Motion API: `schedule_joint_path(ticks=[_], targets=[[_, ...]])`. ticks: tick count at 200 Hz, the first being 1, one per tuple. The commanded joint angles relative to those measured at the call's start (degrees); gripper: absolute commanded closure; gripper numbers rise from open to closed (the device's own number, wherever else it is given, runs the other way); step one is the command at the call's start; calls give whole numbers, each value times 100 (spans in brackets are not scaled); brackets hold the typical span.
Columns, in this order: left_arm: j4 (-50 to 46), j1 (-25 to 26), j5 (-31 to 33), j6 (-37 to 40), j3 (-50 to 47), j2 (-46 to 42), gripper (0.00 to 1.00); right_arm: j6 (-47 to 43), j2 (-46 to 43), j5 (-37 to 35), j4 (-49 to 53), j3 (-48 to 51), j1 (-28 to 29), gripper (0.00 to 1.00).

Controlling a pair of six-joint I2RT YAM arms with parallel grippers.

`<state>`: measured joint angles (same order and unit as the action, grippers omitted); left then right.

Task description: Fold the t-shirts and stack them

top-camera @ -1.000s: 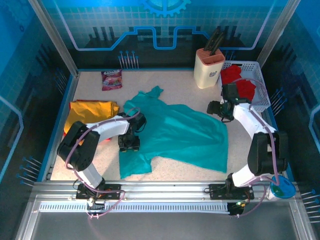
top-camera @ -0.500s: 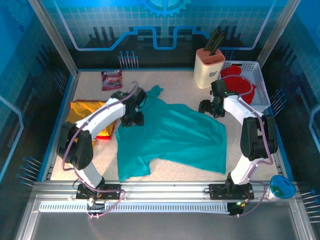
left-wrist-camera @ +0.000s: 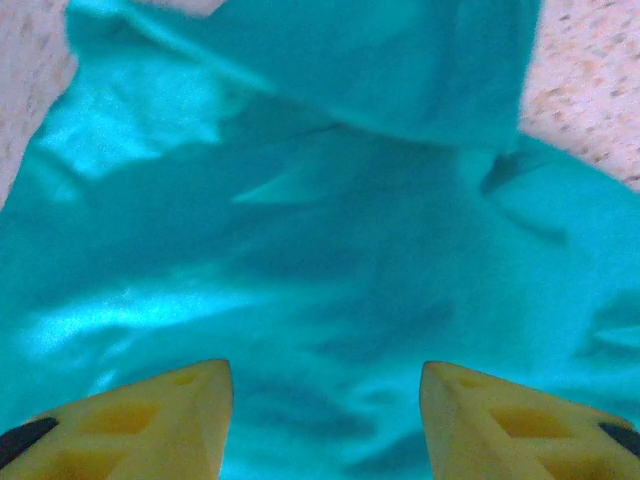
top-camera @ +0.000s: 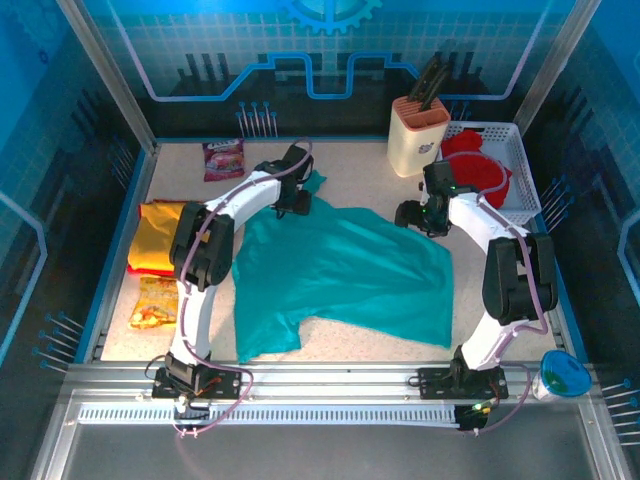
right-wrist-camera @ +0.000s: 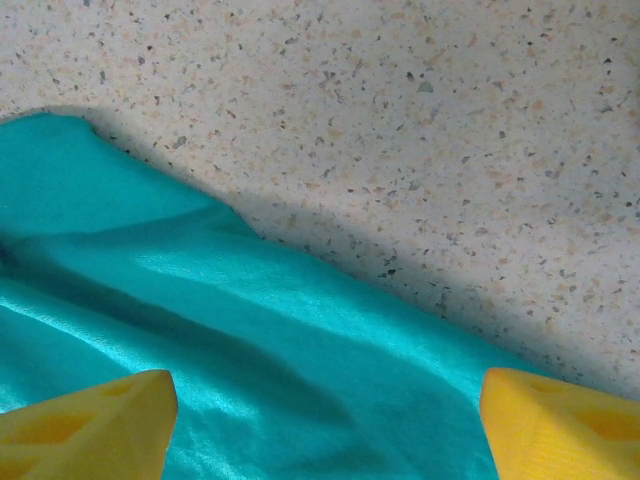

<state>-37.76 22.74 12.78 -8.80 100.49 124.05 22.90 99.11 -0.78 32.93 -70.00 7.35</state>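
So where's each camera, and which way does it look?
Top camera: high behind the robot, looks down at the table; left arm and right arm show, left claw and right claw at the teal t-shirt.
Left wrist camera: rides the left arm, looks down at teal cloth; yellow fingers show.
Right wrist camera: rides the right arm, looks down at the shirt's edge and table; yellow fingers show.
Shared: the teal t-shirt.

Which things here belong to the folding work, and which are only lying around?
For the job: teal t-shirt, yellow t-shirt, red t-shirts in the basket.
Just lying about: pink snack packet, orange snack packet, knife block.
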Motion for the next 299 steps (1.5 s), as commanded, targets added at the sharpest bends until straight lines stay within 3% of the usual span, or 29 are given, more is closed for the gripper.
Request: schedule_joint_path(ticks=[1, 76, 140, 227, 299], targets=[[707, 294, 312, 532, 334, 126, 46, 83, -126, 199, -40, 109, 40, 20], [410, 340, 973, 860, 1527, 1269, 51, 186, -423, 348, -147, 335, 46, 20], [296, 296, 1372, 1031, 1893, 1469, 65, 263, -542, 472, -322, 529, 56, 21], [85, 89, 1172, 1119, 2054, 1359, 66, 251, -524, 509, -300, 522, 91, 21], [-12, -42, 891, 960, 1970, 1212, 55, 219, -525, 534, -265, 528, 91, 21]])
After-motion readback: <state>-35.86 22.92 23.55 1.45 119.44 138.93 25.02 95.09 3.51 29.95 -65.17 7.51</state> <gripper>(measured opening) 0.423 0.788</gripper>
